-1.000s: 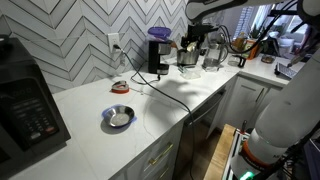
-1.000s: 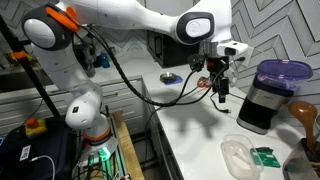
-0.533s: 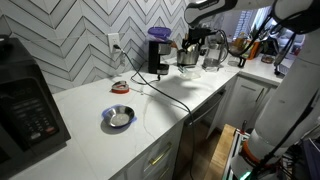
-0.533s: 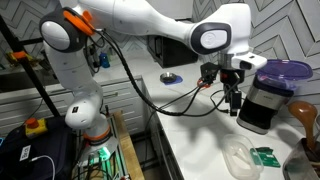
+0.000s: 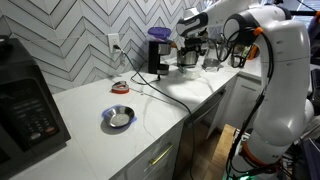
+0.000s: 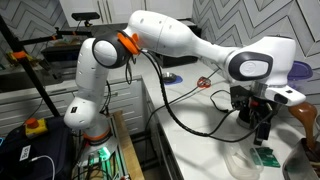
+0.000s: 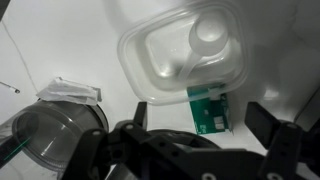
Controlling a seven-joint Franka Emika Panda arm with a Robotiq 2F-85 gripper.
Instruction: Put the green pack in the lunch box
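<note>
gripper (image 7: pixel 205 142): fingers spread wide with nothing between them, hanging above the counter, over the pack and the box; also seen in an exterior view (image 6: pixel 264 130)
green pack (image 7: pixel 208 108): lies flat on the white counter (image 7: pixel 60 50), outside the lunch box, its upper edge right at the box's rim; whether they touch cannot be told
lunch box (image 7: pixel 185 55): clear plastic, open side up, with a white scoop lying inside
writing: pale print on the green pack, too blurred to read; no brand legible anywhere
glass jar (image 7: pixel 50 135): clear, beside the box, at the lower edge of the wrist view
metal bowl (image 5: pixel 119 117): on the counter, well apart from the arm
microwave (image 5: pixel 25 105): black, at the counter's far end
</note>
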